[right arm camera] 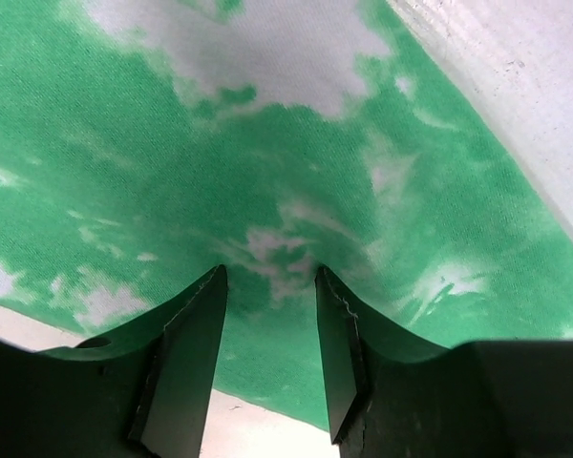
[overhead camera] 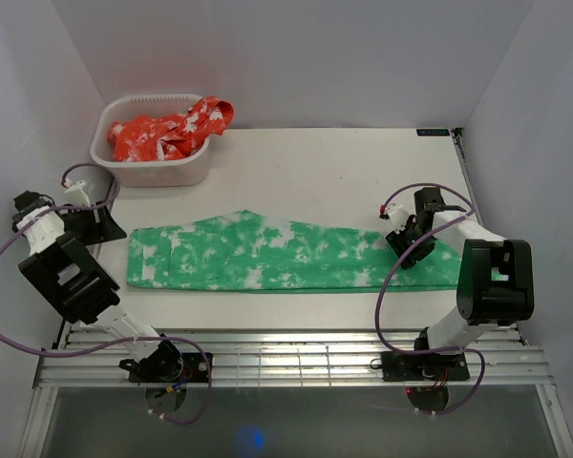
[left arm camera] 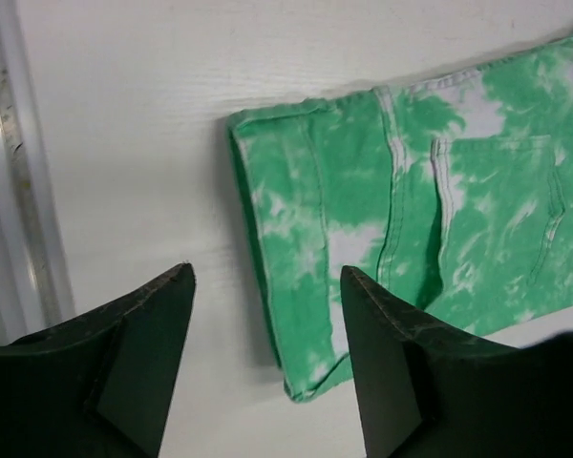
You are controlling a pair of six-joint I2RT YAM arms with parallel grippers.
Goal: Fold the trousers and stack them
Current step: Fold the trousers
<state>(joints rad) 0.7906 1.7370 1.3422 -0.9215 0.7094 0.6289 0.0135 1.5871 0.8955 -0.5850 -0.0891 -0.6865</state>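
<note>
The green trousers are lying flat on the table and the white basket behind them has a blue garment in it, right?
Not quite: the garment in the white basket is red-orange with white blotches, not blue; the top external view shows it. The green trousers do lie flat on the table.

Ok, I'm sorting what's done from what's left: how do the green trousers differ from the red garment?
The green trousers lie flat and stretched out; the red garment is crumpled in a heap. The green trousers rest on the table, while the red garment sits in the white basin, one part draped over its rim. Both carry white blotches.
</note>
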